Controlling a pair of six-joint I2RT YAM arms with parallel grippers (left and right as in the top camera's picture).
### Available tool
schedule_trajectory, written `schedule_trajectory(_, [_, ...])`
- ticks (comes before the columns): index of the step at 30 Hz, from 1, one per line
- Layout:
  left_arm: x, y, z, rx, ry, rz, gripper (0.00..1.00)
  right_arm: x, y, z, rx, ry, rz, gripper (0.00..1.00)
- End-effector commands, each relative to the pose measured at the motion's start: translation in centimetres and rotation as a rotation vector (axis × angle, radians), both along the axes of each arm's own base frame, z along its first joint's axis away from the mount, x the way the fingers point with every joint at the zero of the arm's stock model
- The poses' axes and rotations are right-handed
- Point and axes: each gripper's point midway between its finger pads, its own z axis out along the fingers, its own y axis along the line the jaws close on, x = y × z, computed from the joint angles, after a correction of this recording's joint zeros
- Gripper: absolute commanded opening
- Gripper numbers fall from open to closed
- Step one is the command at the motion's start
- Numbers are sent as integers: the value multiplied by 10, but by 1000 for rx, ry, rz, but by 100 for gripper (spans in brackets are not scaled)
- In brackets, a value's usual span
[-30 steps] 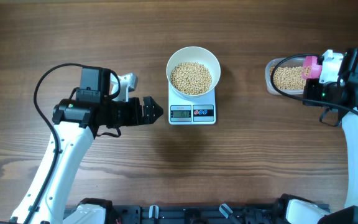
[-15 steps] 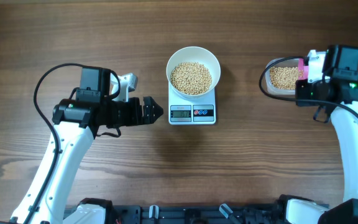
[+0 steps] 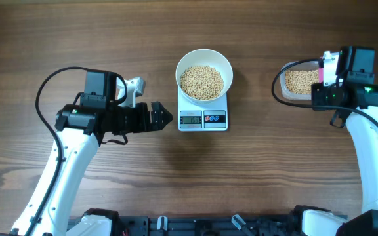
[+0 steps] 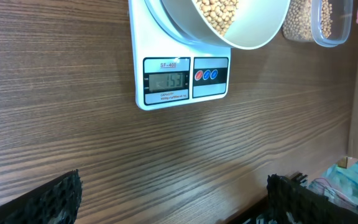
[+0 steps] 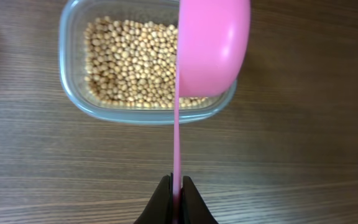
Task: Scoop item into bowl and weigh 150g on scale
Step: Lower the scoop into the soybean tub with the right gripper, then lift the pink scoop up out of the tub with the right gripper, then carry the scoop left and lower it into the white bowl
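A white bowl (image 3: 204,60) filled with beige beans (image 3: 201,81) stands on the white scale (image 3: 203,120); in the left wrist view the scale (image 4: 182,78) shows a lit display under the bowl (image 4: 247,34). My left gripper (image 3: 161,118) rests open just left of the scale, nothing between its fingers (image 4: 55,199). My right gripper (image 5: 175,190) is shut on the thin handle of a pink scoop (image 5: 210,43), which hangs turned on its side over the right rim of a clear tub (image 5: 73,93) of beans (image 5: 132,62). In the overhead view the scoop (image 3: 322,72) sits at the tub (image 3: 287,82).
The clear tub (image 4: 328,25) lies right of the scale on the wooden table. The table's near edge and some clutter beyond it (image 4: 347,186) show at the lower right of the left wrist view. Black cables (image 3: 44,88) loop from both arms.
My right arm has swung left and turned, carrying the pink scoop from the tub's right end toward its right rim. The left arm, bowl and scale have stayed put.
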Motion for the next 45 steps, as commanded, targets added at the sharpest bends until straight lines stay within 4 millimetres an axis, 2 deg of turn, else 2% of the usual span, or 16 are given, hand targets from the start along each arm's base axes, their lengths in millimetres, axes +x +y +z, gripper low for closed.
schedule_trajectory(1, [4, -3, 9, -16, -24, -7, 100, 4, -10, 8, -60, -12, -21, 4])
schedule_trajectory(6, [4, -3, 9, -16, -24, -7, 100, 13, 29, 5, 147, -49, 76, 4])
schedule_trajectory(9, [4, -3, 9, -16, -24, -7, 100, 11, 15, 5, 78, -40, 37, 4])
schedule_trajectory(11, [4, -4, 9, -16, -24, -7, 100, 10, 13, 6, 69, -39, 32, 4])
schedule_trajectory(17, [4, -4, 9, -16, -24, -7, 100, 19, 43, 9, 255, -90, 53, 4])
schedule_trajectory(22, [4, -4, 9, -16, -24, -7, 100, 21, 26, 18, 196, -125, -34, 4])
schedule_trajectory(24, [4, -3, 9, -16, -24, -7, 100, 26, 32, 30, 224, -162, -7, 4])
schedule_trajectory(26, [4, -4, 9, -16, -24, -7, 100, 34, 48, 53, 298, -228, 54, 4])
schedule_trajectory(32, [4, -3, 9, -16, -24, -7, 100, 58, 107, 139, 552, -484, 343, 4])
schedule_trajectory(35, [4, -4, 9, -16, -24, -7, 100, 56, 142, 175, 719, -582, 532, 4])
schedule_trajectory(37, [4, -4, 9, -16, -24, -7, 100, 56, 154, 189, 796, -611, 584, 4])
schedule_trajectory(39, [4, -4, 9, -16, -24, -7, 100, 59, 162, 195, 831, -622, 588, 4])
schedule_trajectory(41, [4, -4, 9, -16, -24, -7, 100, 59, 169, 192, 832, -612, 606, 4])
schedule_trajectory(45, [4, -3, 9, -16, -24, -7, 100, 60, 195, 175, 858, -539, 631, 4])
